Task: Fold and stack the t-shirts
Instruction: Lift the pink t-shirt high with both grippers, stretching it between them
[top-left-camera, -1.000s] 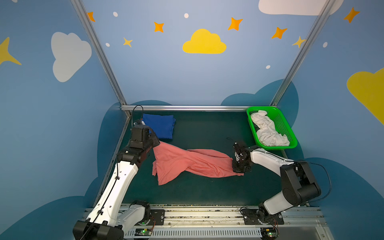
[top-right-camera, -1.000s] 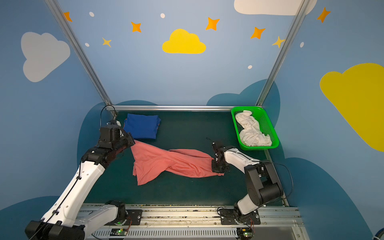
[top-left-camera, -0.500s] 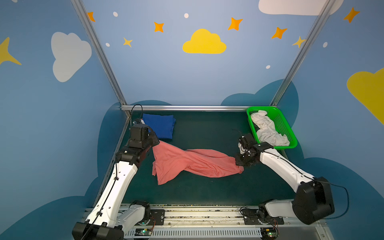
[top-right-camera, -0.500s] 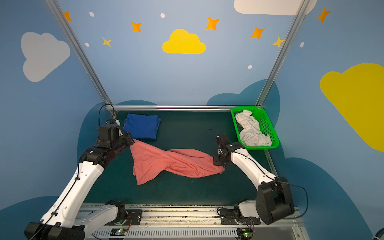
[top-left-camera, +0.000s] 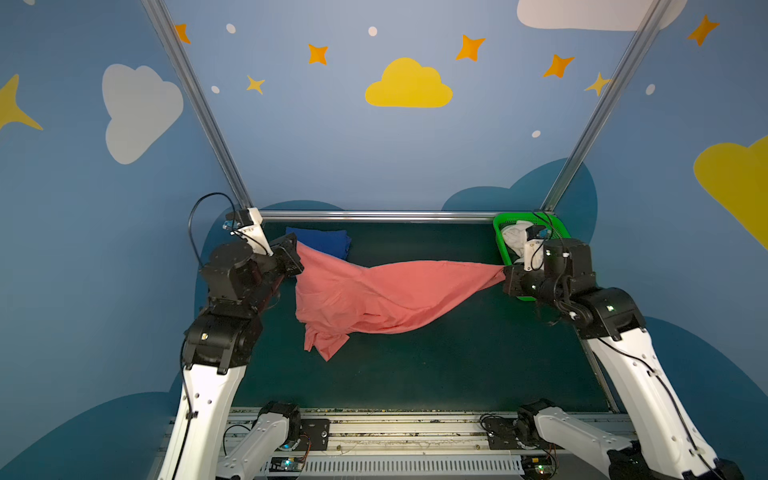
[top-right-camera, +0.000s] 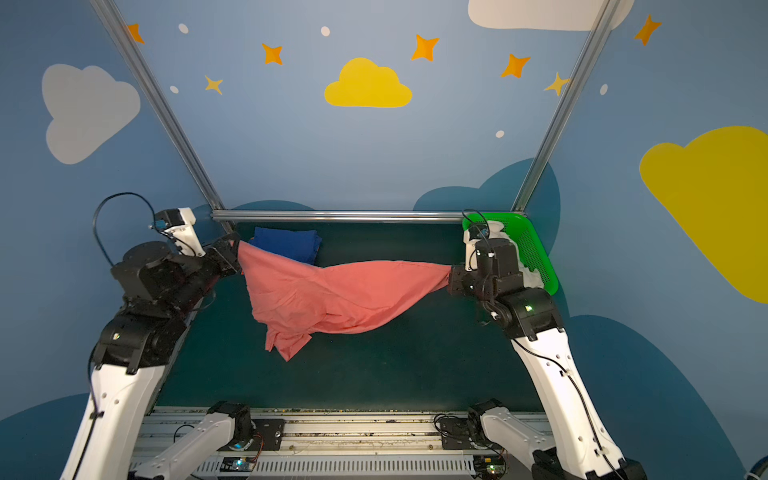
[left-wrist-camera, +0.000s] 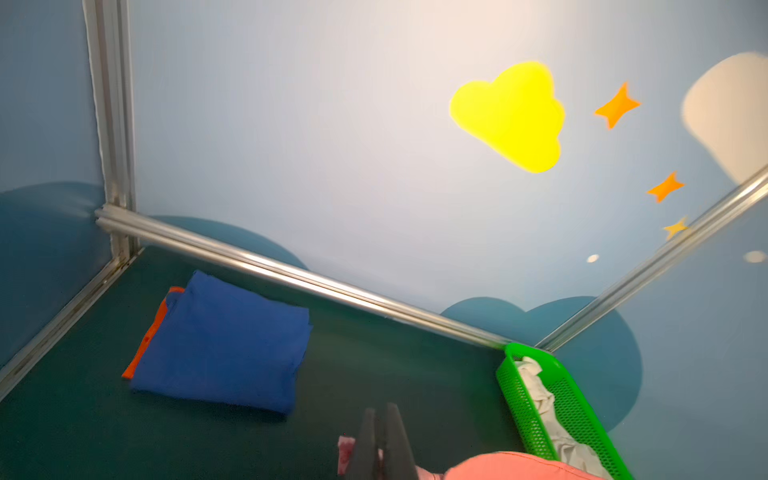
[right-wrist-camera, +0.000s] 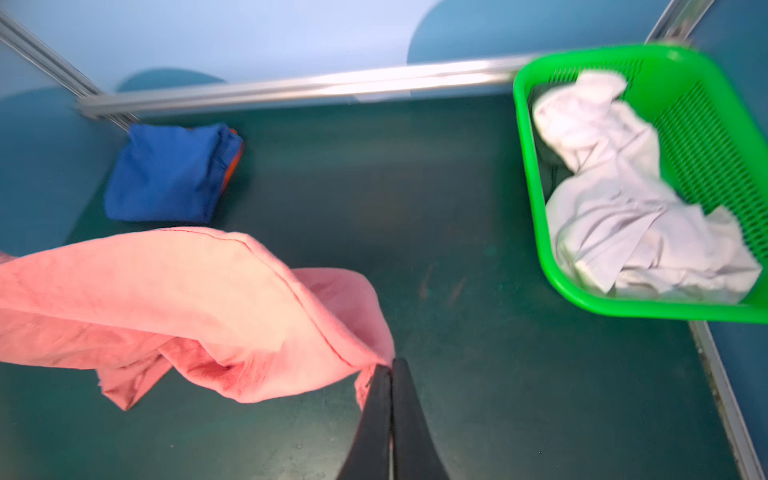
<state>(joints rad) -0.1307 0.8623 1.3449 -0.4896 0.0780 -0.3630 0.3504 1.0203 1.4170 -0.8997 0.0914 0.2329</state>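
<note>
Claws clamp the salmon-pink t-shirt (top-left-camera: 374, 295): left gripper (top-left-camera: 297, 261) and right gripper (top-left-camera: 505, 277) each pinch one end, cloth sagging between them. The folded blue t-shirt (top-left-camera: 322, 243) lies just behind the left gripper. The white t-shirt (right-wrist-camera: 623, 199) fills the green basket (right-wrist-camera: 530, 166) beside the right gripper.

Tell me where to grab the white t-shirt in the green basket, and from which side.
Best bet: pinch a raised wrinkle on top of the white t-shirt, coming straight down from above. It lies crumpled inside the green basket, whose walls would block a sideways approach. I cannot make out a clear hem or collar to aim for.
</note>
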